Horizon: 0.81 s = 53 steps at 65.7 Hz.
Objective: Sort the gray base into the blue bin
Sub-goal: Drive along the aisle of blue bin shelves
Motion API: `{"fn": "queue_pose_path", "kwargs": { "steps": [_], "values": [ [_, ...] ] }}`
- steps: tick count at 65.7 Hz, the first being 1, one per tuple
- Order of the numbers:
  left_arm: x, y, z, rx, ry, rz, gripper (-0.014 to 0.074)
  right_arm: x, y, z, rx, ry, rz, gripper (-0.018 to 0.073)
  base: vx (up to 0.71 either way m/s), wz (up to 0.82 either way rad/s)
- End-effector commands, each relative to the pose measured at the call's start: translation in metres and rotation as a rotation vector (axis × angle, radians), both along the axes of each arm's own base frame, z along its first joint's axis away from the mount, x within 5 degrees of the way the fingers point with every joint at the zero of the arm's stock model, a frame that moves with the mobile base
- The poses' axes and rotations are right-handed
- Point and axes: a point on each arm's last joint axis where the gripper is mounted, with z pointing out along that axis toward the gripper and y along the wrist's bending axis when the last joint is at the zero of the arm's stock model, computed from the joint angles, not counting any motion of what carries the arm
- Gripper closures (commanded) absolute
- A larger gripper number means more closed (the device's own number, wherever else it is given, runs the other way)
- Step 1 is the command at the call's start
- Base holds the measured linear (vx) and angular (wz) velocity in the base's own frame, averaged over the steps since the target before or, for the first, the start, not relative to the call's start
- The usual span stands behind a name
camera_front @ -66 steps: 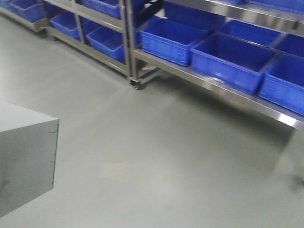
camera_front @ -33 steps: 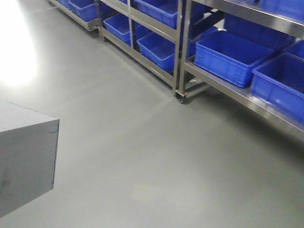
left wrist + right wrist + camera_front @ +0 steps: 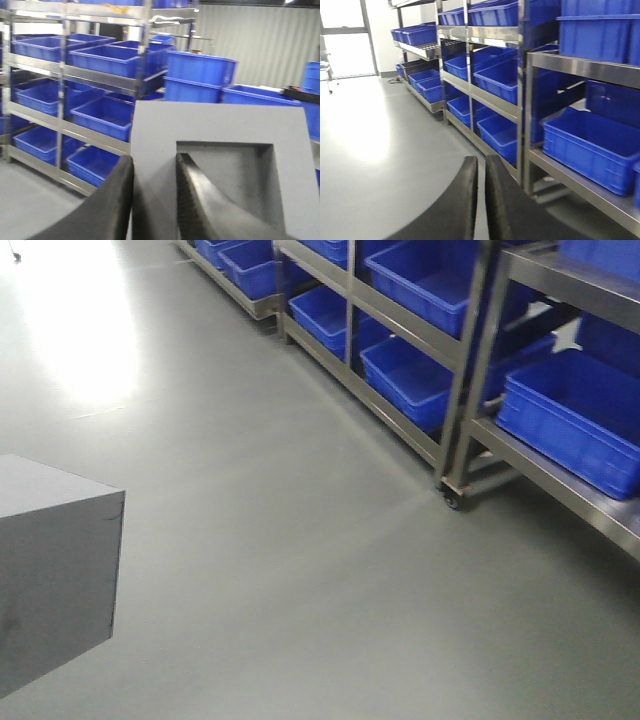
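Gray base (image 3: 220, 120) sat gripped in left end effector (image 3: 155, 160), right end effector (image 3: 481, 160) closed empty; we hadn't reached blue bin (image 3: 570, 425).

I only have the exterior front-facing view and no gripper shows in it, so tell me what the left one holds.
Observer: The left gripper is shut on the gray base, one finger in its square recess, the other outside its wall.
Operator: Report the right one.
Observer: The right gripper is shut, nothing between its fingers.
Operator: Look for bins off the racks.
Observer: The left wrist view shows two blue bins stacked, but on a shelving rack.
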Motion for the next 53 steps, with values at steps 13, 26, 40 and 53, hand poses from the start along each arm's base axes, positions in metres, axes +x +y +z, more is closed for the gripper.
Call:
{"fn": "queue_pose_path", "kwargs": {
  "steps": [13, 26, 40, 53],
  "values": [
    [-0.0028, -0.0014, 0.0166, -0.062, -0.095, -0.032, 0.0591, -0.0007, -0.0001, 0.0069, -0.013, -0.081, -0.003, 0.0564, 0.48, 0.35],
    [-0.0028, -0.0014, 0.0166, -0.062, -0.095, -0.032, 0.0591, -0.0007, -0.0001, 0.0069, -0.013, -0.081, -0.003, 0.0564, 0.48, 0.38],
    [-0.0029, -0.0014, 0.0166, -0.062, -0.095, -0.032, 0.0591, -0.0007, -0.0001, 0.0069, -0.013, -0.081, -0.003, 0.0564, 0.49, 0.33],
    [-0.0029, -0.0014, 0.0166, -0.062, -0.095, -0.032, 0.0591, -0.0007, -0.0001, 0.0069, -0.013, -0.081, -0.003, 0.0564, 0.49, 0.26]
  ]
}}
